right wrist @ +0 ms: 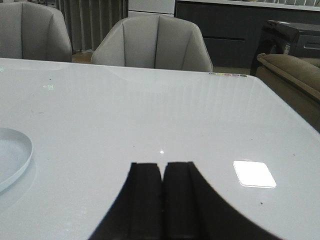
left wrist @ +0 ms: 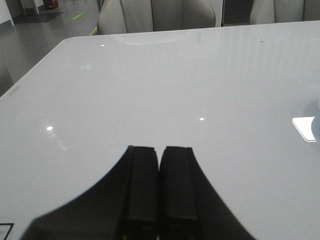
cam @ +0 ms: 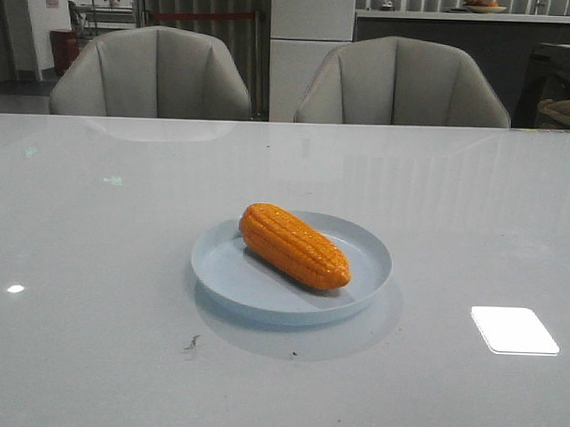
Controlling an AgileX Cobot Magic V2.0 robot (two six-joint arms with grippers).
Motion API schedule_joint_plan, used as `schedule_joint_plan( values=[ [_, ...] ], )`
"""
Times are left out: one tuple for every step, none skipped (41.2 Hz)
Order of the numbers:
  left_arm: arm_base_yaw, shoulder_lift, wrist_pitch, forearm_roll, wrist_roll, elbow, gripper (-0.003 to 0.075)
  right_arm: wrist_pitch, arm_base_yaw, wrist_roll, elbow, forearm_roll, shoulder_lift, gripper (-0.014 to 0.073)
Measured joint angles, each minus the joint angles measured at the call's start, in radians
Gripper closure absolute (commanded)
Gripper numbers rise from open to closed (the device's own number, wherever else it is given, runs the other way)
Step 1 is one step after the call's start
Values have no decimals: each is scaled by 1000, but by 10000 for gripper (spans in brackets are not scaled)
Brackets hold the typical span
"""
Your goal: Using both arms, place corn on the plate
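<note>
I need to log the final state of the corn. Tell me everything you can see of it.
The corn is an orange, tapered cob with neat rows of bumpy kernels and a slight plastic-looking sheen. It lies on its side inside the pale blue plate, running diagonally from the plate's far left toward its near right, blunt end at the far left, narrower rounded end nearer the camera. It rests on the plate's floor and casts a soft shadow beside it. Nothing else touches it; neither pincer is near it in the front view.
</note>
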Motion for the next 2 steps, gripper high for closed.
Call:
schedule_joint_plan(
  values=[
    [0, 0, 0, 0, 0, 0, 632, 0, 0, 0, 0, 0, 0, 541],
    [0, 0, 0, 0, 0, 0, 632, 0, 0, 0, 0, 0, 0, 541]
  ],
)
